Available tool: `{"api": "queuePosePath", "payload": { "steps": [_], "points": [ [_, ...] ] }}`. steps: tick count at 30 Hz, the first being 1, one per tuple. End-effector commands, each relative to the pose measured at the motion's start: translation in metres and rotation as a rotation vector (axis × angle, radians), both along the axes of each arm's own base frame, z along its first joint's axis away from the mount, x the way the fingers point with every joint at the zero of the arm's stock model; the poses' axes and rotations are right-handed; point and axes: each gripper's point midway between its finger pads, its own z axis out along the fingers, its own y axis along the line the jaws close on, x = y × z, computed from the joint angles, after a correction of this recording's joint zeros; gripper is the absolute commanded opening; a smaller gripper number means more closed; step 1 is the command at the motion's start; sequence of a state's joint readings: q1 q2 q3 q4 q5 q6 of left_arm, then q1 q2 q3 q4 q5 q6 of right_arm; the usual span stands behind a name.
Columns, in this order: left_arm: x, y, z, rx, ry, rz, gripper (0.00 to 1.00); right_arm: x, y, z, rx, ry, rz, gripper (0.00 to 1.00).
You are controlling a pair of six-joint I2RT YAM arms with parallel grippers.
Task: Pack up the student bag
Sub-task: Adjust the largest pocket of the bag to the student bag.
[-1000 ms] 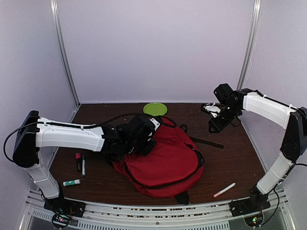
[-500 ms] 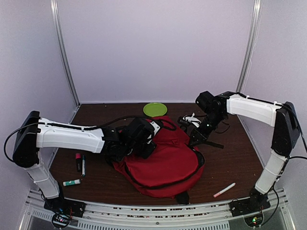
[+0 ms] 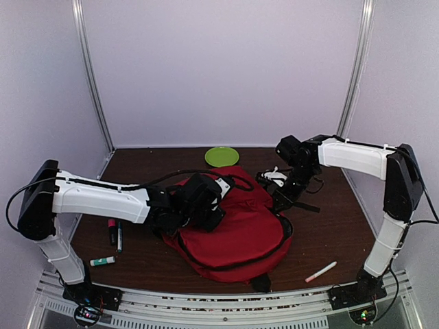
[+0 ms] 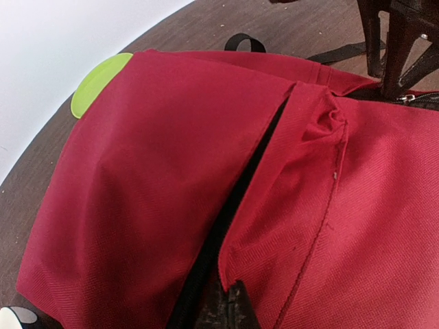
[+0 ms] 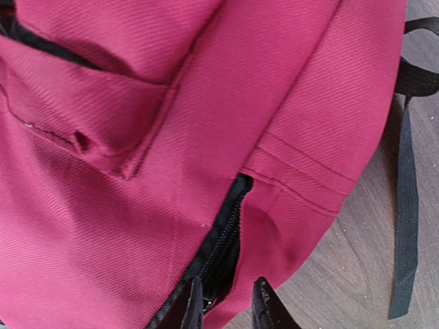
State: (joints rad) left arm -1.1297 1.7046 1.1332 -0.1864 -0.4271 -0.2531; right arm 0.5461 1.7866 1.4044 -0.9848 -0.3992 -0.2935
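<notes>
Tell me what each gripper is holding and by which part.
Left gripper pinches the student bag by the red fabric edge of its opening. Right gripper straddles the zipper edge; a hold cannot be told.

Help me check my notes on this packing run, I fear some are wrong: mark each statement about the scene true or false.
1. The student bag lies on the table between the two arms. True.
2. The green plate sits inside the bag. False: it lies on the table behind the bag.
3. The left gripper has its jaws shut on the bag's red fabric. True.
4. The right gripper hangs over the white pen. False: it is at the bag's zipper; the pen lies apart, near the front edge.
</notes>
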Motion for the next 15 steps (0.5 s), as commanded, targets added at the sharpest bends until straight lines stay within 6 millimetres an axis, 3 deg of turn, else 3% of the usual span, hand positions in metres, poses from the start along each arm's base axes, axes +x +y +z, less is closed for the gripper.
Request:
{"api": "queuePosePath", "payload": {
  "steps": [1,8,12,15],
  "points": [
    [-0.005,-0.009,0.01,-0.062,0.013,-0.013,0.0,-0.001,-0.002,-0.014,-0.055,0.009,-0.006,0.28],
    [-0.005,-0.01,0.01,-0.067,0.015,-0.01,0.0,-0.001,0.004,-0.021,-0.057,0.026,0.005,0.3],
    [-0.005,-0.009,0.01,-0.065,0.015,-0.007,0.0,0.005,0.003,0.007,-0.032,-0.053,-0.005,0.32],
    [-0.005,-0.008,0.01,-0.059,0.014,-0.004,0.0,-0.006,0.011,0.031,0.044,-0.078,0.024,0.33]
  ]
}}
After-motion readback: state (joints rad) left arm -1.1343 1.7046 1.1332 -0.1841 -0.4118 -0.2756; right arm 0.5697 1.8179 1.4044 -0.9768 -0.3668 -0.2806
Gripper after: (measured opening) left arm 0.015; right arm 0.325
